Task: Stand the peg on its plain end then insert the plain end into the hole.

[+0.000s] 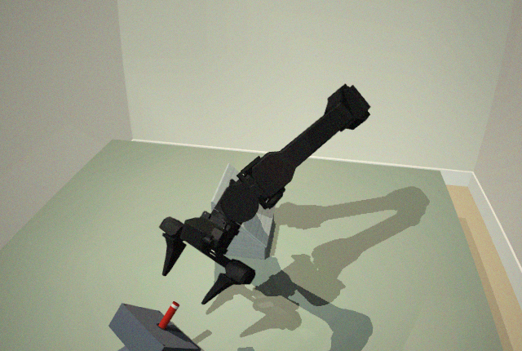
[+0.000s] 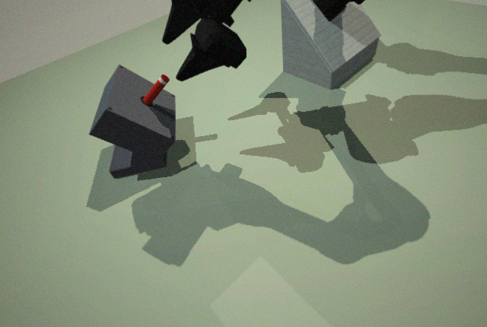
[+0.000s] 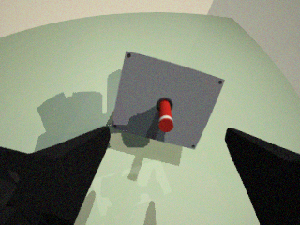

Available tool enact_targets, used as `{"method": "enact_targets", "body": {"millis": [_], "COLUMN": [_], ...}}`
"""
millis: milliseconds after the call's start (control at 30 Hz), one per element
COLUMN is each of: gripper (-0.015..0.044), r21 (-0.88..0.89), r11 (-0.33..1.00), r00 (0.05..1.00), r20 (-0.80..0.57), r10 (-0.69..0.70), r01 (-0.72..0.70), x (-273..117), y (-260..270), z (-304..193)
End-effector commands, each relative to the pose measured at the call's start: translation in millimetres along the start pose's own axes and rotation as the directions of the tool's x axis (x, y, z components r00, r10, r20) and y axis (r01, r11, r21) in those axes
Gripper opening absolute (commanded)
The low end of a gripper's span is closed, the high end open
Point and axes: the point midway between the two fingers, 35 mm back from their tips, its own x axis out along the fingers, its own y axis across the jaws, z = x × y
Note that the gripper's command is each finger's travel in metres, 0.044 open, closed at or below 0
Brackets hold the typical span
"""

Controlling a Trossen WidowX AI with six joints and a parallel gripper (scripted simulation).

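Note:
The red peg [image 1: 168, 317] [image 2: 154, 91] [image 3: 166, 114] stands in the hole of the sloped grey panel [image 1: 141, 317] [image 2: 122, 87] [image 3: 187, 89]. Its white-banded end points up and out of the face; its lower part is hidden in the hole. My gripper [image 1: 183, 289] [image 2: 173, 60] [image 3: 168, 133] is wide open and empty. It is clear of the peg, back from the panel's face and above the table. In the wrist view the peg shows between the two fingers but beyond their tips.
A light grey wedge-shaped block [image 1: 249, 246] [image 2: 303, 44] stands on the green table [image 1: 84, 220] [image 2: 251, 236] [image 3: 70, 56], behind my gripper in the top view. Part of my arm hangs in front of it. Arm shadows fall across the table.

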Motion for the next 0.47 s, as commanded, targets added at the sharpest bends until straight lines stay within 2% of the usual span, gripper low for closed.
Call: {"method": "enact_targets", "body": {"millis": [0,433], "gripper": [0.044,0.044], "r21": [-0.003,-0.002], "r11": [1.0,1.0], "r00": [1.0,1.0], "r20": [0.003,0.005], "r10": [0.003,0.003], "r01": [-0.003,-0.003], "x": [-6,-19], "y": [0,0], "z": [1,0]}}
